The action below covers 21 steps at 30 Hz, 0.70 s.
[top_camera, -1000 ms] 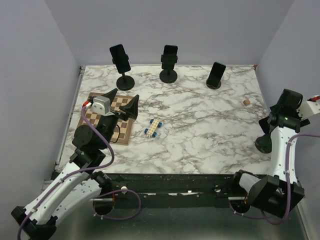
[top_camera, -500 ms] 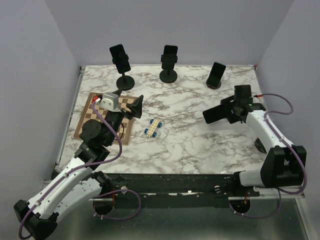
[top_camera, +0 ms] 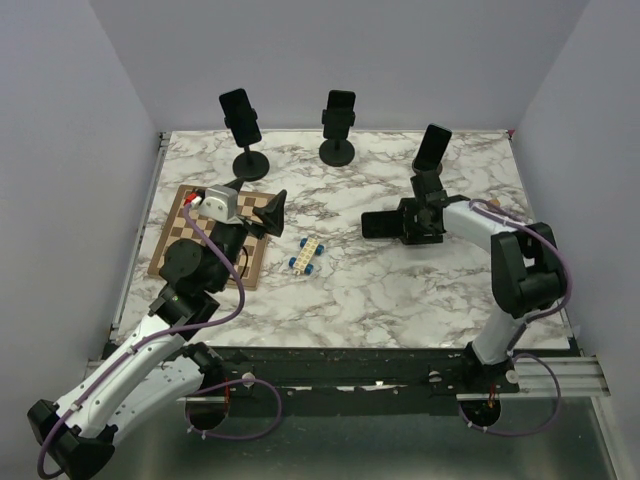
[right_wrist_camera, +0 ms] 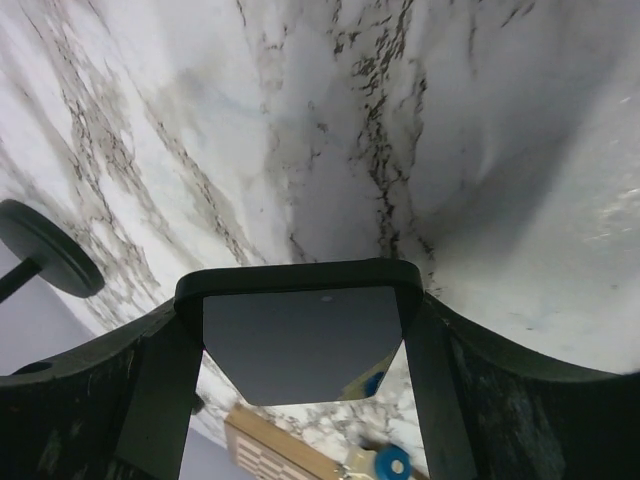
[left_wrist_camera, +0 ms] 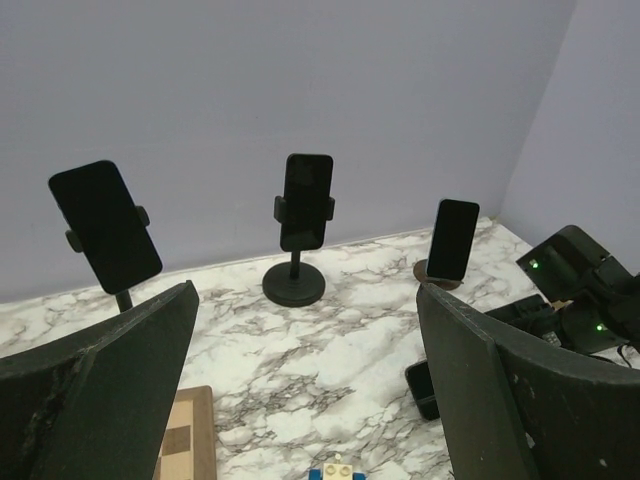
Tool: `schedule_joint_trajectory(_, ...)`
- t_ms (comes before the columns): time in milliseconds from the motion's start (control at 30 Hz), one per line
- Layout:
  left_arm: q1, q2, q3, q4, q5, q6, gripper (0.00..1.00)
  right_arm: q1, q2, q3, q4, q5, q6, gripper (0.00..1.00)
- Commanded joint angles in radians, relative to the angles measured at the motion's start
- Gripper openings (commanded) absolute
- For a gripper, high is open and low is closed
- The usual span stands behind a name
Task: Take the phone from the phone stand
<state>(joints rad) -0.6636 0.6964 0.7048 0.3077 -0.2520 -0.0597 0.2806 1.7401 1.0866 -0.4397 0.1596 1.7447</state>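
My right gripper [top_camera: 398, 225] is shut on a black phone [top_camera: 380, 224] and holds it flat, low over the marble table [top_camera: 400, 290] near its middle. In the right wrist view the phone [right_wrist_camera: 300, 345] sits screen-up between my fingers [right_wrist_camera: 160, 390], close to the tabletop. Three more black phones stand in stands at the back: left [top_camera: 240, 118], middle [top_camera: 339, 112] and right [top_camera: 432, 148]. My left gripper [top_camera: 255, 205] is open and empty above the chessboard [top_camera: 205, 245]. The left wrist view shows the held phone's end [left_wrist_camera: 424, 388] and the right gripper [left_wrist_camera: 570, 290].
A small blue and cream toy block car [top_camera: 307, 257] lies right of the chessboard, between the two grippers. The three back stands show in the left wrist view: left [left_wrist_camera: 105, 225], middle [left_wrist_camera: 305, 200] and right [left_wrist_camera: 453, 238]. Walls close in the table on three sides.
My right arm has swung from the table's right edge to the middle, carrying the phone and bringing it down low over the table. My left gripper shifted slightly, then stayed still.
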Motion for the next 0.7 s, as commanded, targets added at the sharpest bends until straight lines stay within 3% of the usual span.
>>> schedule_joint_trajectory(0, -0.001, 0.003, -0.001, 0.023, 0.013, 0.008, 0.99, 0.019, 0.045, 0.072, 0.061, -0.028, 0.151, 0.01)
schedule_joint_trajectory(133, 0.0, 0.011, 0.002, 0.02, 0.017, 0.004, 0.99, 0.027, 0.117, 0.14, 0.003, -0.019, 0.165, 0.01)
schedule_joint_trajectory(400, 0.012, 0.03, 0.005, 0.016, 0.04, -0.025, 0.99, 0.043, 0.199, 0.114, 0.103, -0.038, 0.189, 0.01)
schedule_joint_trajectory(667, 0.021, 0.052, 0.019, 0.001, 0.058, -0.04, 0.99, 0.065, 0.29, 0.208, 0.102, -0.039, 0.151, 0.12)
